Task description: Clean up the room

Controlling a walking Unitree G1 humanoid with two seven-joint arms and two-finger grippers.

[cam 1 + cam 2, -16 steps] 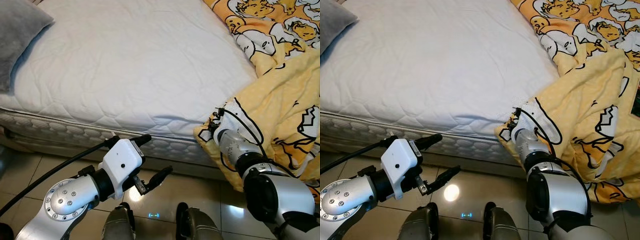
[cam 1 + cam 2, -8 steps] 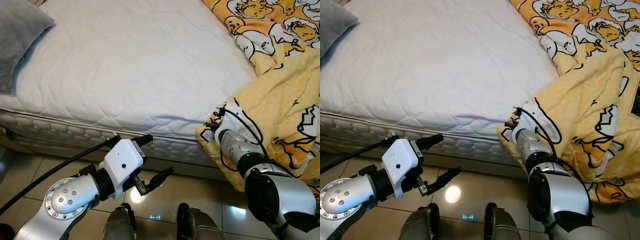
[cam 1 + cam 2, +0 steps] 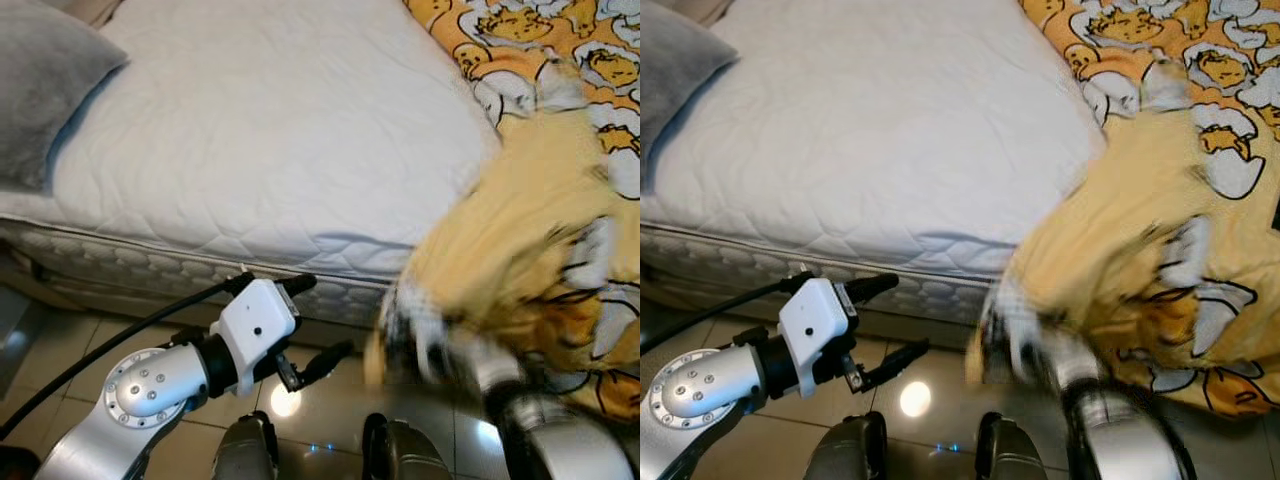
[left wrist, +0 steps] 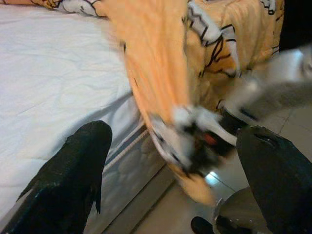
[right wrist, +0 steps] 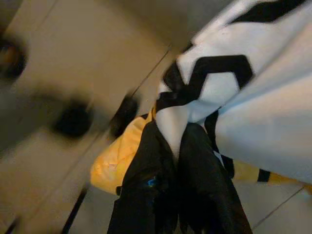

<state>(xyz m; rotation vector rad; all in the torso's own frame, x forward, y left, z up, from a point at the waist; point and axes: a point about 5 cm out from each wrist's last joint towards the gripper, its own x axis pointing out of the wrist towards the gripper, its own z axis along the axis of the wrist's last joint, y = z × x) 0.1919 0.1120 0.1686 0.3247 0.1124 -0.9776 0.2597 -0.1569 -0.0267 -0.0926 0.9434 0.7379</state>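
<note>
At the foot of the bed (image 3: 250, 140), the yellow cartoon-print blanket (image 3: 540, 210) drapes off the mattress's right corner toward the tiled floor (image 3: 330, 395), its lower edge smeared by motion blur. The right gripper (image 5: 178, 146) has its two black fingers pressed together on a fold of that blanket, the white-and-black printed cloth pinched between them just above the floor. The left gripper (image 3: 312, 320) hangs low in front of the mattress side, its fingers (image 4: 80, 165) spread wide and holding nothing. A grey pillow (image 3: 45, 90) lies on the bare white mattress at the far left.
</note>
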